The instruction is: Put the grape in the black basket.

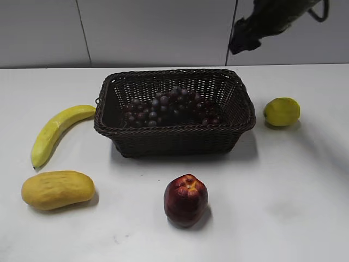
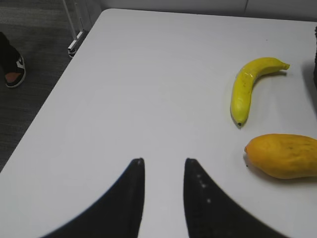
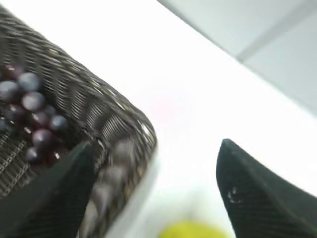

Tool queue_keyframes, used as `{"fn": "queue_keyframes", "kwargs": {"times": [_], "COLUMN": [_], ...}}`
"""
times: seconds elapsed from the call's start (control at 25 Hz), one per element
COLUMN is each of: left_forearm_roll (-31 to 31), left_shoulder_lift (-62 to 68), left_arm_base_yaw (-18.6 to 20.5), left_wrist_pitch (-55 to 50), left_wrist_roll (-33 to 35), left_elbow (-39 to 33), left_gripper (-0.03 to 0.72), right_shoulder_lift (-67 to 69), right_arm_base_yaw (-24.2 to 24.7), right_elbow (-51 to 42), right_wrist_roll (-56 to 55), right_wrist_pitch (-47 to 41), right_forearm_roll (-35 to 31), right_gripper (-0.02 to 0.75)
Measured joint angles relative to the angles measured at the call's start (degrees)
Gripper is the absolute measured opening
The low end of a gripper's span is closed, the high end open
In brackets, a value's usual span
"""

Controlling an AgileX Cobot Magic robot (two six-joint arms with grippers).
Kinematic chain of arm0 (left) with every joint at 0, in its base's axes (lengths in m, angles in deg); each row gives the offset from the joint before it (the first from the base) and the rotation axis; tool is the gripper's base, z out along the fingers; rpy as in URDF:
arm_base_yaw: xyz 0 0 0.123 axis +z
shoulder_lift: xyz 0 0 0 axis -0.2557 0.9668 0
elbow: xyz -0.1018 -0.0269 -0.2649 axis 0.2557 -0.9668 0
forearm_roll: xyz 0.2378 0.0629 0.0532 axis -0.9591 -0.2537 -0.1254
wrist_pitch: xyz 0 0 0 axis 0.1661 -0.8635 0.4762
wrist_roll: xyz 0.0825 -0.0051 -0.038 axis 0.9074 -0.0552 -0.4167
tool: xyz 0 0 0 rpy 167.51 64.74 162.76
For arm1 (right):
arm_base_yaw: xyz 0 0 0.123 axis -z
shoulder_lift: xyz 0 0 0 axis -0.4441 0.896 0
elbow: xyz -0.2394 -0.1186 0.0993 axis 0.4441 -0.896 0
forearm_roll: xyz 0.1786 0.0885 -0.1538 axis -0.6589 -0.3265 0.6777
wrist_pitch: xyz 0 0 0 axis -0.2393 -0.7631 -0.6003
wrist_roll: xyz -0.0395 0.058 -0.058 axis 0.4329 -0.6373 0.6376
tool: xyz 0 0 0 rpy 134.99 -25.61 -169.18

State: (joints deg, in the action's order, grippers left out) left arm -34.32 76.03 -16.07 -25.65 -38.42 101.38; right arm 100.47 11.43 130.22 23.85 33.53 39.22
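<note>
Right gripper (image 3: 156, 168) is spread wide w/ nothing between its fingers, hanging above the basket's right corner – in the exterior view only a dark bit of that arm (image 1: 272, 22) shows at the top right, well above the table (image 1: 283, 191). Left gripper (image 2: 163, 161) hangs high over bare tabletop, fingers parted by a narrow gap, holding nothing.

The grape (image 1: 169, 106) lies inside the black basket (image 1: 174, 136), a curved bunch across the basket floor; wrist view shows some of its berries against the woven wall, though blurred.

Around the basket: banana (image 1: 54, 131) just off its left side, yellow-orange mango-like fruit (image 1: 57, 189) in front of that, dark red apple-like fruit (image 1: 186, 200) at front centre, yellow-green fruit (image 1: 282, 111) to the right – all apart from the basket.
</note>
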Motion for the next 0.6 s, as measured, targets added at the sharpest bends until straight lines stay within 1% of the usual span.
{"fn": "queue_keyframes", "kwargs": {"times": [0.16, 0.28, 0.36, 0.44, 0.52, 0.6], "left_forearm_roll": [0.0, 0.0, 0.0, 0.0, 0.0, 0.0], "left_shoulder_lift": [0.0, 0.0, 0.0, 0.0, 0.0, 0.0], "left_arm_base_yaw": [0.0, 0.0, 0.0, 0.0, 0.0, 0.0], "left_wrist_pitch": [0.0, 0.0, 0.0, 0.0, 0.0, 0.0], "left_wrist_roll": [0.0, 0.0, 0.0, 0.0, 0.0, 0.0], "left_elbow": [0.0, 0.0, 0.0, 0.0, 0.0, 0.0], "left_gripper": [0.217, 0.217, 0.217, 0.217, 0.217, 0.217], "right_shoulder_lift": [-1.3, -1.5, -1.7, -2.6, -4.6, -7.4], "right_arm_base_yaw": [6.5, 10.4, 11.8, 12.6, 12.9, 12.9], "right_elbow": [0.0, 0.0, 0.0, 0.0, -0.4, -1.8], "right_wrist_roll": [-16.0, -20.3, -21.1, -21.5, -22.1, -23.2], "right_wrist_pitch": [-12.2, -22.1, -28.9, -32.0, -32.0, -32.0], "right_forearm_roll": [0.1, 0.9, 3.1, 7.0, 10.5, 12.4], "right_gripper": [0.579, 0.578, 0.577, 0.577, 0.577, 0.577]}}
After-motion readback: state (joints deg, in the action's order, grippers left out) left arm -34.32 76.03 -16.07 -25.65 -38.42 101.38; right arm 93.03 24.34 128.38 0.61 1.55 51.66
